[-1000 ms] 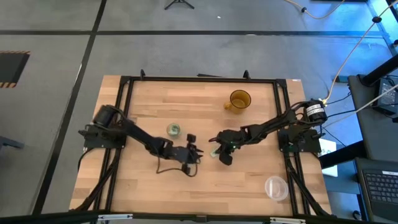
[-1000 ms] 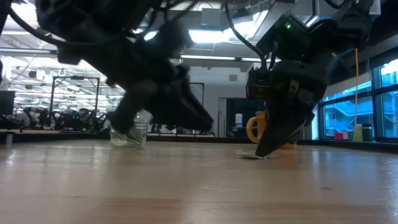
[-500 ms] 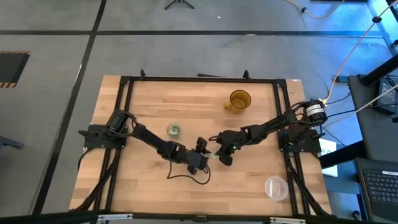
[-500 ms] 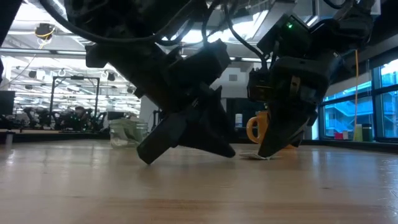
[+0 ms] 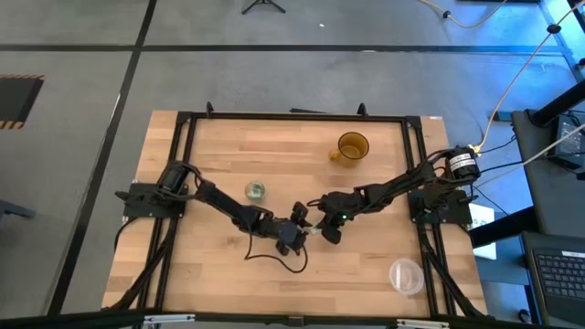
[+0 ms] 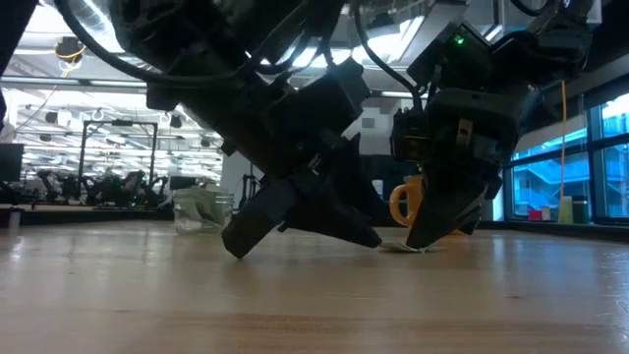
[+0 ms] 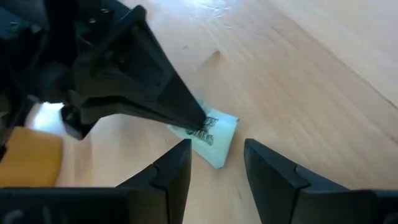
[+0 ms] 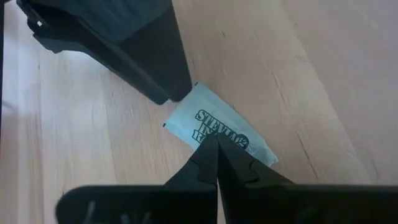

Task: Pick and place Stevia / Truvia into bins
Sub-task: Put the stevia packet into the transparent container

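One pale blue-green Stevia packet with dark print lies on the wooden table near its middle. My right gripper is shut with its tips on the packet. My left gripper is open right beside it on the table's left, with the packet just ahead of the gap between its fingers. One left finger ends at the packet's corner; whether it touches, I cannot tell. The small glass cup holds several packets and stands left of both grippers. My right gripper presses its shut fingertips down on the printed face of the packet, near one long edge. The fingers come slanting down from the table's right. The packet lies on the table under the tips.
An amber mug stands toward the far edge. A wider clear plastic container sits at the near right corner. A black frame runs around the table. The near middle of the table is bare wood.
My left gripper has moved toward the table's right and down to the packet, rolling as it went, and its fingers have spread wider. My right gripper has stayed shut on the packet, which has not moved.
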